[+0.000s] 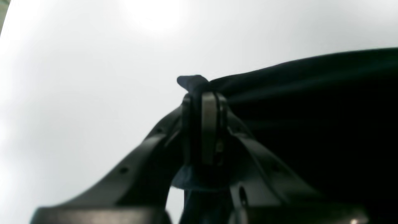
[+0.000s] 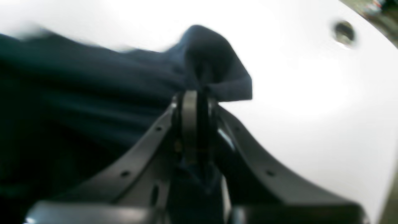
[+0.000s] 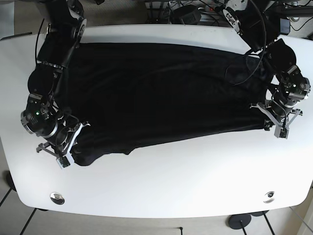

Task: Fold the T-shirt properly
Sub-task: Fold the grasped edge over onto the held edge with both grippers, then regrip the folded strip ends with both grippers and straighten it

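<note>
Two grippers, one garment, one table. Right gripper (image 3: pixel 68 148), at the left of the base view: fingers (image 2: pixel 189 115) pressed together, clamped on a bunched corner of the T-shirt (image 3: pixel 156 98), a small flap of cloth poking out past the tips. T-shirt: dark navy, spread wide across the white table (image 3: pixel 161 186), lower edge wrinkled and uneven near its left end. Left gripper (image 3: pixel 279 125), at the right of the base view: fingers (image 1: pixel 209 124) closed tight on the opposite fabric edge, a nub of cloth protruding above them.
</note>
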Robot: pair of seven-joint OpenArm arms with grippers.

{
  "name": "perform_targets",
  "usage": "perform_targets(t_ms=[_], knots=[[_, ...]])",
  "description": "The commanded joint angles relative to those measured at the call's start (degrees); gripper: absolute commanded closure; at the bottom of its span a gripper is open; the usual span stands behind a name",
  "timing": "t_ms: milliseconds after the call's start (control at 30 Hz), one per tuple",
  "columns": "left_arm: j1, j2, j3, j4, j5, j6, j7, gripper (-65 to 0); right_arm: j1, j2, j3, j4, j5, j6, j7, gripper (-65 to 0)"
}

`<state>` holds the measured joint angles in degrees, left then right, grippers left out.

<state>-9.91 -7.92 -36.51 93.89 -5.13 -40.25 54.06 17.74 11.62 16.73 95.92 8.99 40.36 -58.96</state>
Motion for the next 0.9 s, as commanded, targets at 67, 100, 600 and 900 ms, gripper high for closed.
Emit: perform_targets(t_ms=[67,100,600,900], knots=[[1.7,-1.0,-1.8,2.9,0.2,0.2,-0.9,0.0,-3.7,0.8,1.2,9.8,-0.2,-0.36,-3.5,-2.1],[2.6,-0.9,-1.9,3.1,0.2,0.2,-0.9,0.0,-6.4,0.6,1.6,13.3,-0.2,-0.36,-5.7,-2.1],[18.0,-1.1,-2.0,8.5,0.5,0.2,-1.0,0.0,-31.6,0.5,11.0,20.0,16.5,-0.36,-13.1,-2.7],[19.5,-2.3,-2.0,8.5,1.9,0.2,-1.0,-33.1,-32.5,0.4,15.2,18.9,20.2,-0.36,-13.0,-45.7]])
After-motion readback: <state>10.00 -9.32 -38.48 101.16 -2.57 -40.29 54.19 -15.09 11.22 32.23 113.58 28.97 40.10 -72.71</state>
